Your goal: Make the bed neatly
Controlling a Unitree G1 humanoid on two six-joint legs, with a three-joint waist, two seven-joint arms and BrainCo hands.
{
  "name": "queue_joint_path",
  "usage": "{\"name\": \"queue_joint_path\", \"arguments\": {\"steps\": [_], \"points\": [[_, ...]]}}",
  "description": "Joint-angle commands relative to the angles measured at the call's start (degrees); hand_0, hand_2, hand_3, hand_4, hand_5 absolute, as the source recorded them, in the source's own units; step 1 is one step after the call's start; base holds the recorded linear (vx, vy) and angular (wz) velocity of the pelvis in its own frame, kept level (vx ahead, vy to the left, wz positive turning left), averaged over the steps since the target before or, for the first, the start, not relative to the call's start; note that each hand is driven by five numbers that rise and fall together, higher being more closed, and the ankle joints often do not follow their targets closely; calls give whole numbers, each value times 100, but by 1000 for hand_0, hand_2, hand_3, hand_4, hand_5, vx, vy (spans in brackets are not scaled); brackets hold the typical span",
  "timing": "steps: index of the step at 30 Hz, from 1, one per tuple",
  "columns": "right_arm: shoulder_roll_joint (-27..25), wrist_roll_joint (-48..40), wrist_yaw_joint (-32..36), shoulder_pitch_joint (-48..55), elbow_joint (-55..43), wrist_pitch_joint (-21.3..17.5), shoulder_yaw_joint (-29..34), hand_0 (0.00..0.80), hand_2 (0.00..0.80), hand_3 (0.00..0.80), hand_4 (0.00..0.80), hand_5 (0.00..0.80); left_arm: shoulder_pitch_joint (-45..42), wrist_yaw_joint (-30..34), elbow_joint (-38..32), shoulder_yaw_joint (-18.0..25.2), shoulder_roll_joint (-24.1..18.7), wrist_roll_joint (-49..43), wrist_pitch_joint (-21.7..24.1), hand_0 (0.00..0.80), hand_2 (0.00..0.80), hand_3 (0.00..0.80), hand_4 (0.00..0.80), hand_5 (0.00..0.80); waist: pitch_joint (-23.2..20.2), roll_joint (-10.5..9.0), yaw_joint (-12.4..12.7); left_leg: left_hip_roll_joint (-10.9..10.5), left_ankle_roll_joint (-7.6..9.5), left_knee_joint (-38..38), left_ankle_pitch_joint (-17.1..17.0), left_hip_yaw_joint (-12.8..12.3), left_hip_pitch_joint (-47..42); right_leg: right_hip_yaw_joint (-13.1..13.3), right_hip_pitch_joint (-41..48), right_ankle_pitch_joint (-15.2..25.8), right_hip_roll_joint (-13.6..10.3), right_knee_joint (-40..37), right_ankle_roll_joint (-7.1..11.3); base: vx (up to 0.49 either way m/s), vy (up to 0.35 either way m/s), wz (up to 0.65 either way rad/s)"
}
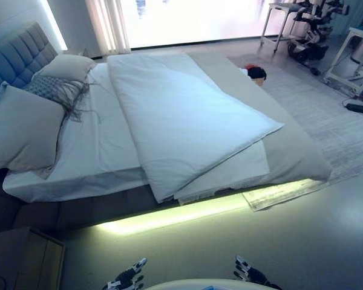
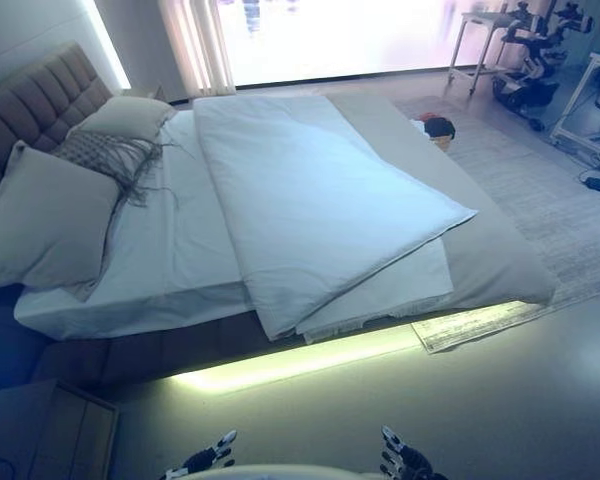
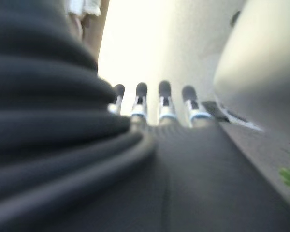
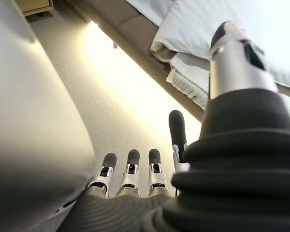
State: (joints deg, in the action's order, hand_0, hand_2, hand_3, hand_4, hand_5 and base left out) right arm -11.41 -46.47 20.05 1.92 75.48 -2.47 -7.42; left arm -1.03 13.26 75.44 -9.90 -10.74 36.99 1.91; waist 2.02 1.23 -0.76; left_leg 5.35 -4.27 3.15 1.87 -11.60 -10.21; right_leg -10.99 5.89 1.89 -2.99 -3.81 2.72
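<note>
Left hand [image 1: 126, 279]: fingers [image 3: 164, 99] straight, apart, holding nothing, above floor [image 1: 230, 241]. Right hand [image 1: 249, 273]: fingers [image 4: 153, 166] straight, apart, empty. Both hands low, well short of bed [image 1: 109, 151]. Beyond fingertips: duvet [image 1: 181, 115] lying askew across mattress, one corner overhanging near edge. Pillows [image 1: 24, 130] stacked at headboard [image 1: 18, 57], far past left fingers. Rug [image 1: 327, 121] beyond right fingers. Nightstand [image 1: 24, 260] beside left hand.

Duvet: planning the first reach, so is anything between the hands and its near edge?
Nothing visible. Only bare floor lies between the left hand, the right hand and the duvet; both hands are open, empty.
</note>
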Motion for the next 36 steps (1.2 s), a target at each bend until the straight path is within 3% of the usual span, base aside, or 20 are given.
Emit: {"name": "queue_joint_path", "arguments": {"steps": [1,3,5,6,8,9,12,15,17,19,23,27,30,33,35,36], "points": [[95,-82,-105,-738,449,-125,51,0,0,0,0,0,409,-187,391,389,82,241,73,0,0,0,0,0,284,-295,-158,-260,337,-1042,410,179,236,311,-5,-524,133,759,-51,63,-191,-17],[43,94,-213,-714,468,-58,50,0,0,0,0,0,392,-136,401,517,68,330,182,0,0,0,0,0,387,-372,-146,-198,365,-2122,409,110,623,259,-81,-621,80,909,-223,86,-171,-29],[-8,399,-333,-673,483,20,39,0,0,0,0,0,378,-84,413,584,66,454,262,0,0,0,0,0,512,-352,-66,-301,338,-2795,147,279,1153,315,-94,-668,105,1054,-306,119,-114,-38],[-59,576,-374,-665,538,64,33,0,0,0,0,0,352,-99,418,667,94,506,294,0,0,0,0,0,647,-283,41,-419,245,-2927,-153,368,1627,461,6,-704,180,1082,-291,184,-61,-50],[-113,660,-279,-705,605,99,57,0,0,0,0,0,292,-100,419,749,110,577,307,0,0,0,0,0,797,-198,141,-359,190,-2506,-363,251,1913,589,215,-815,274,1064,-246,298,9,-74],[-133,648,-188,-722,595,99,75,0,0,0,0,0,247,-71,414,782,104,546,325,0,0,0,0,0,840,-99,210,-333,121,-1613,-579,221,1974,646,422,-907,381,980,-188,374,84,-77],[-162,612,-80,-736,533,107,56,0,0,0,0,0,177,-101,390,727,116,608,340,0,0,0,0,0,912,-51,444,-290,-16,144,-1011,495,2131,841,972,-1076,391,699,-78,450,107,-74],[-197,910,-102,-702,555,50,27,0,0,0,0,0,78,-192,391,750,137,605,346,0,0,0,0,0,893,-61,554,-70,-128,185,-998,664,2622,915,1283,-1354,316,622,-40,461,148,-34],[-187,892,-123,-643,557,-12,66,0,0,0,0,0,20,-243,420,808,134,489,340,0,0,0,0,0,835,1,556,188,-185,185,-1032,255,2642,756,1454,-1641,255,731,29,482,219,-21],[-149,874,-175,-627,573,-81,129,0,0,0,0,0,-18,-238,456,889,118,404,316,0,0,0,0,0,762,9,588,214,-138,185,-984,22,2494,614,1576,-1725,92,854,132,520,281,19],[-99,780,-240,-636,599,-90,271,0,0,0,0,0,-59,-151,551,1043,-3,397,356,0,0,0,0,0,590,-74,680,-3,38,36,-1051,56,2111,490,1668,-1424,-341,1372,363,590,363,-45],[-30,821,-106,-628,465,-148,279,0,0,0,0,0,123,-15,522,1013,-212,419,391,0,0,0,0,0,407,-215,665,-418,479,-287,-785,97,1915,424,1187,-278,-714,2606,611,441,315,-8],[-39,831,-118,-582,318,-1,222,0,0,0,0,0,281,-48,465,909,-348,280,427,0,0,0,0,0,383,-202,558,-593,618,-317,-641,237,1705,538,409,159,-675,3406,561,377,190,35],[-59,625,73,-583,339,49,112,0,0,0,0,0,473,-114,342,806,-425,470,384,0,0,0,0,0,463,-98,382,-554,558,-215,-611,250,1372,376,-475,-92,-616,2849,407,304,8,30],[-100,390,167,-638,335,-26,94,0,0,0,0,0,643,-132,287,703,-427,502,393,0,0,0,0,0,619,-22,272,-498,470,-173,-503,382,1155,291,-1046,-254,-543,1861,311,209,-154,16],[-106,373,114,-684,334,-87,107,0,0,0,0,0,687,-126,272,686,-425,516,400,0,0,0,0,0,684,-87,218,-561,438,-223,-344,435,1086,283,-1318,160,-668,1242,412,191,-213,35]]}}
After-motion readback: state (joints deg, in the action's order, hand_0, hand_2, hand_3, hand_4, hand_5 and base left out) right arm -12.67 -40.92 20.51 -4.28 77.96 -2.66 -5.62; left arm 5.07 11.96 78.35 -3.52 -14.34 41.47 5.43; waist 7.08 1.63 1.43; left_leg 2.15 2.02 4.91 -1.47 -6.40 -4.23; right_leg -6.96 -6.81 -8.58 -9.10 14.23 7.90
